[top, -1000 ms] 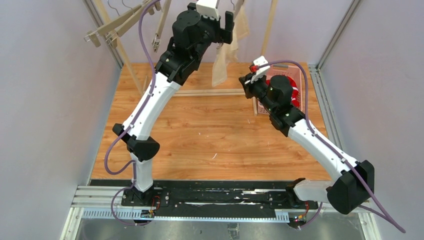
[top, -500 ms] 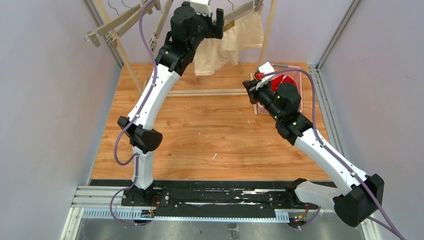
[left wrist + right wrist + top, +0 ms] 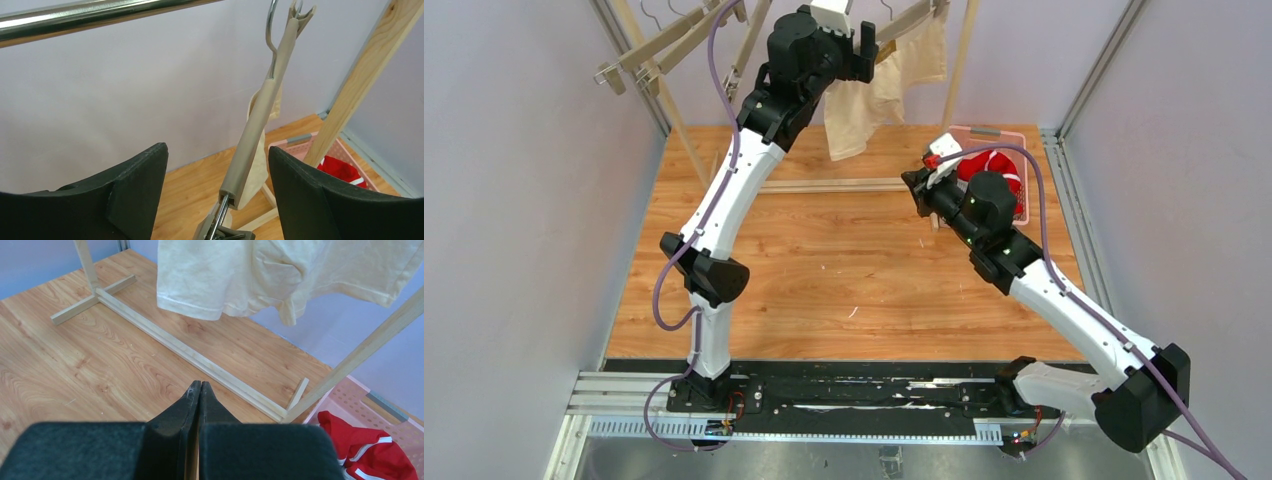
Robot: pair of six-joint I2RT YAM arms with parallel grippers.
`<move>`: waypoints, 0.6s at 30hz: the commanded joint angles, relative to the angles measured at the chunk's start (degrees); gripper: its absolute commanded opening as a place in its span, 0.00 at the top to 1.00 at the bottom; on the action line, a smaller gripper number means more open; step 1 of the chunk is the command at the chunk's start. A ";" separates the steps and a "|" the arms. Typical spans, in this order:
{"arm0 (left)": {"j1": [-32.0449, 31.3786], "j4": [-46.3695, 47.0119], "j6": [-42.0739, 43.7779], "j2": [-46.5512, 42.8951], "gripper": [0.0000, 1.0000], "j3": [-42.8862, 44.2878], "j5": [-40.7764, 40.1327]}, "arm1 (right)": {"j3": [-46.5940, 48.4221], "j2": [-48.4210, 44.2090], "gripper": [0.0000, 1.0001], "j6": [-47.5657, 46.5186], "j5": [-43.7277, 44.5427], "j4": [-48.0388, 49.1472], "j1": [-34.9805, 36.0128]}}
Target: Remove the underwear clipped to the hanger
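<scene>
The cream underwear [image 3: 876, 92] hangs clipped to a wooden hanger [image 3: 906, 20] on the rack at the back. My left gripper [image 3: 864, 50] is raised to that hanger and open; in the left wrist view [image 3: 217, 150] the hanger's bar [image 3: 252, 135] and a clip [image 3: 220, 231] lie between the jaws, which do not grip them. My right gripper [image 3: 919, 187] is shut and empty, well above the table below the cream underwear [image 3: 280, 270]. The red underwear [image 3: 996, 168] lies in the pink basket [image 3: 984, 132]. The grey underwear is out of view.
Several empty wooden hangers [image 3: 659, 50] hang at the back left. The rack's wooden base bar [image 3: 190, 357] crosses the table ahead of the right gripper, and an upright post [image 3: 360, 80] stands beside the basket [image 3: 385, 415]. A metal rail [image 3: 100, 15] runs overhead.
The hanger has turned, so the cream underwear now shows spread wide instead of edge-on. My left gripper has come down slightly at the hanger. My right arm has drawn back slightly.
</scene>
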 commanded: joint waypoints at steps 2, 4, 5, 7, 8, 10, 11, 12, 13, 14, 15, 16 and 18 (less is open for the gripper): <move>-0.05 2.45 0.25 -0.41 0.18 1.12 1.87 | -0.95 -0.95 0.99 -1.59 0.86 1.70 1.39; -0.05 2.70 0.20 -0.12 0.18 1.82 2.10 | -1.19 -1.18 0.99 -1.65 0.97 1.73 1.55; -0.05 2.63 0.26 0.12 0.18 2.32 2.21 | -1.33 -1.19 0.99 -1.70 0.96 1.85 1.62; -0.05 2.54 0.30 0.35 0.18 2.59 2.57 | -1.38 -1.34 0.99 -1.77 0.96 1.87 1.78; -0.05 2.44 0.32 0.38 0.19 2.52 2.74 | -1.43 -1.51 0.99 -1.79 0.95 1.88 1.87; -0.05 2.20 0.27 0.46 0.23 2.32 3.07 | -1.72 -1.82 0.99 -1.92 1.33 2.01 2.07; -0.05 1.97 0.23 0.47 0.29 2.14 3.20 | -1.84 -2.02 0.99 -2.04 1.51 2.05 2.10; -0.05 1.79 0.28 0.47 0.33 1.85 3.31 | -2.02 -2.23 0.99 -2.04 1.67 2.13 2.12; -0.05 1.65 0.28 0.42 0.37 1.62 3.47 | -2.12 -2.50 0.99 -2.06 1.78 2.14 2.16; -0.06 1.50 0.20 0.39 0.40 1.26 3.52 | -2.29 -2.83 0.99 -2.10 1.80 2.22 2.22; -0.05 1.41 0.20 0.24 0.42 0.92 3.62 | -2.46 -3.07 0.99 -2.14 1.83 2.21 2.31; -0.05 1.36 0.12 0.22 0.42 0.60 3.78 | -2.64 -3.47 1.00 -2.15 1.91 2.42 2.38; -0.05 1.07 0.11 0.08 0.43 0.03 4.06 | -3.02 -4.10 1.00 -2.10 1.96 2.72 2.64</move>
